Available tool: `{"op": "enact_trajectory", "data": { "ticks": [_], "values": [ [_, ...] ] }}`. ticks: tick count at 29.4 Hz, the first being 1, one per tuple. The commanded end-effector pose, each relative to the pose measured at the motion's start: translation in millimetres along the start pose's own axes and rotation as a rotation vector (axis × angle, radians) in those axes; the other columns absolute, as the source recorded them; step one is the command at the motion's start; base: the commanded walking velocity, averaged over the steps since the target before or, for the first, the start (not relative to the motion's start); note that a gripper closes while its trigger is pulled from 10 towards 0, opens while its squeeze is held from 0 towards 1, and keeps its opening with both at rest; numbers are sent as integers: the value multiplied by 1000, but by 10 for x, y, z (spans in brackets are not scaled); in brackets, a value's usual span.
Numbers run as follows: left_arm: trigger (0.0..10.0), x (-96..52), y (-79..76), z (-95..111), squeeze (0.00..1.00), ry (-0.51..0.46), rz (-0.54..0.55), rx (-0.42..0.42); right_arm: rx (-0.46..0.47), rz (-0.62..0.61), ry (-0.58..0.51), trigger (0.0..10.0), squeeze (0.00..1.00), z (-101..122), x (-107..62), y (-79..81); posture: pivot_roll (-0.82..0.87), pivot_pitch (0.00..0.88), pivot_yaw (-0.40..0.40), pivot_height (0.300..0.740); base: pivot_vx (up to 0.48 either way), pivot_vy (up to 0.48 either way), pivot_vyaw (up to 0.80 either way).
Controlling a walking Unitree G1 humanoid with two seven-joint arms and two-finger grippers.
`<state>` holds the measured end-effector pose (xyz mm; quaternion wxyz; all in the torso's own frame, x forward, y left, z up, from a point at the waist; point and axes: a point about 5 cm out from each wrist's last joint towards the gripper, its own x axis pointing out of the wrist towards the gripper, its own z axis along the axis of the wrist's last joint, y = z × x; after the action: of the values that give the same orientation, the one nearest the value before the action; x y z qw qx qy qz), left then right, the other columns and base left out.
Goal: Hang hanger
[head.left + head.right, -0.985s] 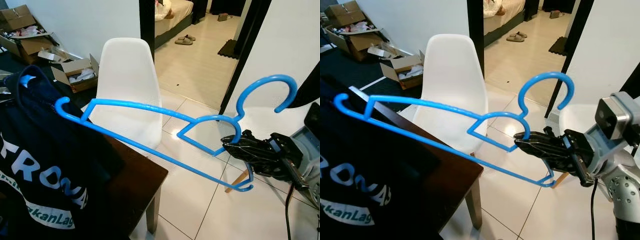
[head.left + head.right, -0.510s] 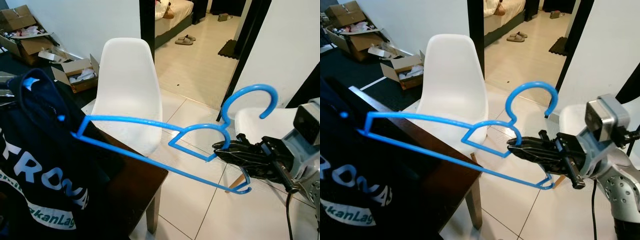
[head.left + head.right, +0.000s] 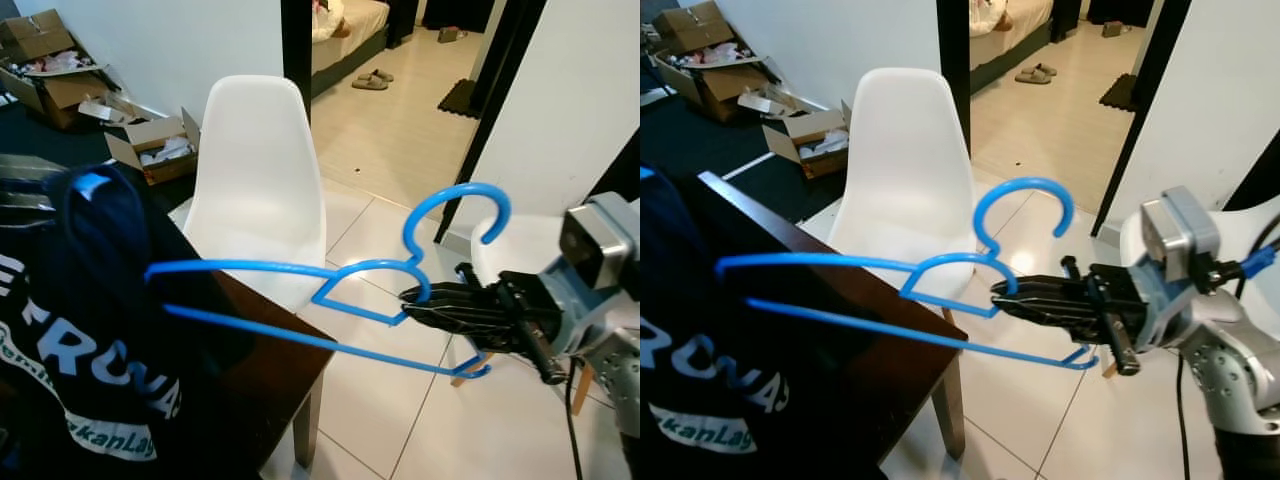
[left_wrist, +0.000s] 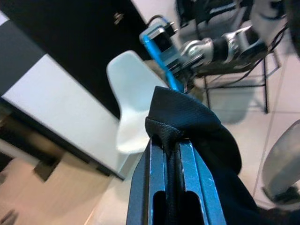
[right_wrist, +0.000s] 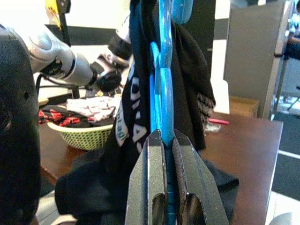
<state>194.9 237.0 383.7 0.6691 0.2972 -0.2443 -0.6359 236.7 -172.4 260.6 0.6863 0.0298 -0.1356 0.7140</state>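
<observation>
The blue hanger (image 3: 330, 300) is being pinched by the right tool (image 3: 415, 300) near its hook, its far arm inside the dark shirt (image 3: 90, 330) (white lettering), whose collar is being gripped by the left tool (image 4: 171, 140) over the tabletop (image 3: 890, 370).

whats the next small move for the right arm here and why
Probably keep sliding the blue hanger further left into the dark shirt. The right gripper, jaws shut on the hanger below its hook, has only the far end inside; the left gripper pinches the shirt's collar up.
</observation>
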Motion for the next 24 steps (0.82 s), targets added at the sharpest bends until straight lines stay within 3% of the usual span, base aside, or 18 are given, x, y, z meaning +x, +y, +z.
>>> {"op": "enact_trajectory", "data": {
  "ticks": [1, 4, 8, 12, 16, 17, 19, 22, 24],
  "values": [
    [10000, 133, -39, -125, 0, -15, -43, -35, -54, 9, -13, 10000, 0, 21, 116, -26, 55, 93, 19, 740, 0, 0, 0],
    [10000, 211, -60, -253, 0, 18, -53, -46, -74, -9, -44, 10000, 0, 18, 204, -73, 55, 90, 19, 740, 0, 0, 0],
    [10000, 266, -70, -277, 0, 10, -58, -47, -82, -23, -54, 10000, 0, -6, 265, -91, 55, 90, 19, 740, 0, 0, 0],
    [10000, 383, -35, -272, 0, 15, -16, 12, -71, -91, -49, 10000, 0, -142, 380, -130, 52, 88, 19, 740, 0, 0, 0],
    [10000, 371, 36, -238, 0, 36, 41, 66, -60, -111, -32, 10000, 0, -222, 430, -125, 52, 88, 19, 740, 0, 0, 0],
    [10000, 286, 153, -202, 0, 99, 134, 132, -60, -181, -6, 10000, 0, -283, 422, -169, 46, 85, 19, 740, 0, 0, 0],
    [10000, 249, 197, -189, 0, 124, 170, 153, -62, -209, -1, 10000, 0, -295, 412, -188, 46, 85, 19, 740, 0, 0, 0],
    [10000, 36, 392, -95, 0, 219, 353, 227, -83, -328, -8, 10000, 0, -287, 338, -274, 44, 83, 18, 740, 0, 0, 0],
    [10000, -36, 442, -37, 0, 244, 408, 247, -87, -389, -10, 10000, 0, -286, 296, -324, 44, 84, 18, 740, 0, 0, 0]
  ]
}}
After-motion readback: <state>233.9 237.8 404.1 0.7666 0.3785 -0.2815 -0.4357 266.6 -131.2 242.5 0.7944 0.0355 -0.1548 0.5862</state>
